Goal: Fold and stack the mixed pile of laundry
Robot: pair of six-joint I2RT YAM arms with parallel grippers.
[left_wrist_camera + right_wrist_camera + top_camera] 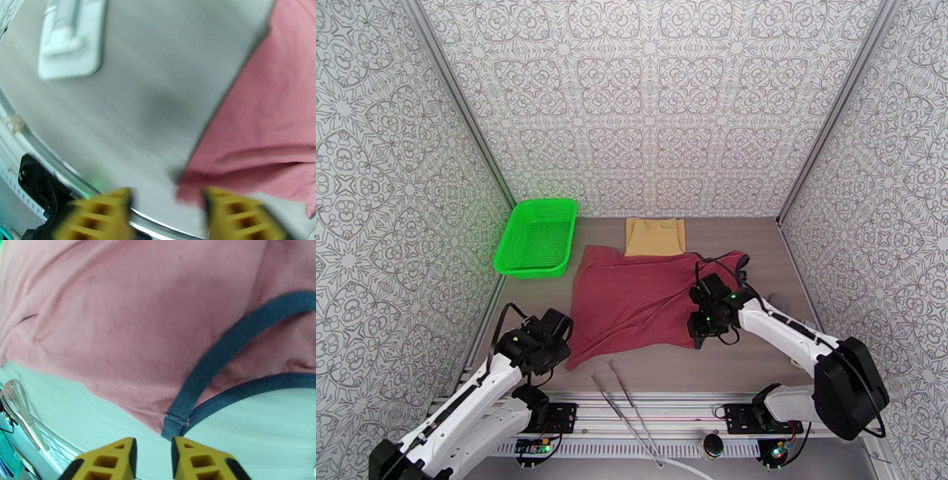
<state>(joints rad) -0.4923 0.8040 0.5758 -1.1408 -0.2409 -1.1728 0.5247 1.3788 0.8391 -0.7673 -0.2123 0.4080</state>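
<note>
The maroon tank top (pixel 636 300) lies spread flat across the middle of the table, and its navy trim (pixel 221 354) loops close in the right wrist view. Behind it the tan cloth (pixel 655 236) rests folded near the back wall. My left gripper (pixel 168 215) is open just short of the top's near-left corner (pixel 189 183), which lies on the table; from above, this left gripper (pixel 559 330) sits at that corner. My right gripper (pixel 152 459) hovers at the top's right hem, jaws narrowly apart and empty, with the strap seam (pixel 173 425) just ahead of its tips.
A green mesh basket (pixel 537 237) stands at the back left. Long metal tongs (pixel 628 410) lie across the front rail between the arm bases. A white plate-like fitting (pixel 71 43) sits on the table left of the top. Patterned walls enclose three sides.
</note>
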